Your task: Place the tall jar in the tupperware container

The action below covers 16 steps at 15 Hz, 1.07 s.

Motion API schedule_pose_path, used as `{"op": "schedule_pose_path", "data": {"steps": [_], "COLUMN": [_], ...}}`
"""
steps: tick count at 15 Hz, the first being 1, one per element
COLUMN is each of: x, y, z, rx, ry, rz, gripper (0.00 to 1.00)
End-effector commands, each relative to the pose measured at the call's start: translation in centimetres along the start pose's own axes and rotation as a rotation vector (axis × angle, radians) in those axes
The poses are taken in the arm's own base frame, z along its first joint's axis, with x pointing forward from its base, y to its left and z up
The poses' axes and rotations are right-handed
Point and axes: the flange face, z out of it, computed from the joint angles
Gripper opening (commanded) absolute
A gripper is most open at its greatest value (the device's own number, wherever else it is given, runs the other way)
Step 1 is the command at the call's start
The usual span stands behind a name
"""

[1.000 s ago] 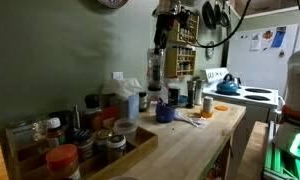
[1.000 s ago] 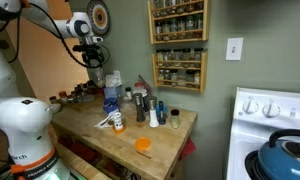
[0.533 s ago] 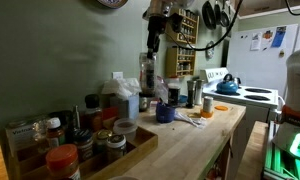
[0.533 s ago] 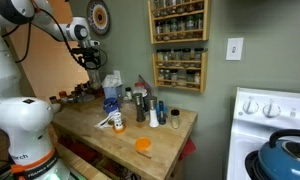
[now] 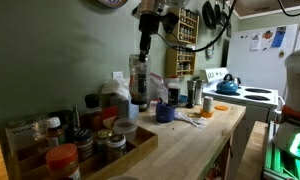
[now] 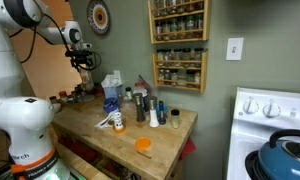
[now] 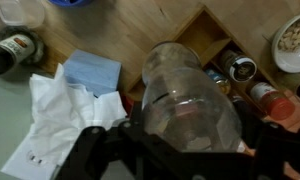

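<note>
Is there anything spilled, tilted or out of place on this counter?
No spill shows. A flat orange disc lies alone near the edge of the wooden counter, apart from everything else, and a crumpled white paper sticks out of a blue tissue box.

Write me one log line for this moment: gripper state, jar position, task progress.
gripper: shut on tall jar | jar: upright, in the air above wooden counter | placement: not yet done
</note>
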Motion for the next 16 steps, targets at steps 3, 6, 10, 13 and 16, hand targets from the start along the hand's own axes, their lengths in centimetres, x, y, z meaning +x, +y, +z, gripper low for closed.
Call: {"op": "schedule_pose_path", "data": {"steps": [3, 6, 10, 13, 16], "x": [3.4, 4.9, 5.7, 5.6, 5.2], "y": [-3.3, -2.4, -2.2, -3.2, -3.9], "z": [2.5, 4.6, 6.9, 6.7, 5.8], "rx": [-0.015, -0.017, -0.002, 0.004, -0.013], "ry": [0.025, 0.036, -0.004, -0.016, -0.014], "rz": [-0.153, -0.178, -0.202, -0.223, -0.232], "gripper": [0.62, 0.62, 0.62, 0.62, 0.62]}}
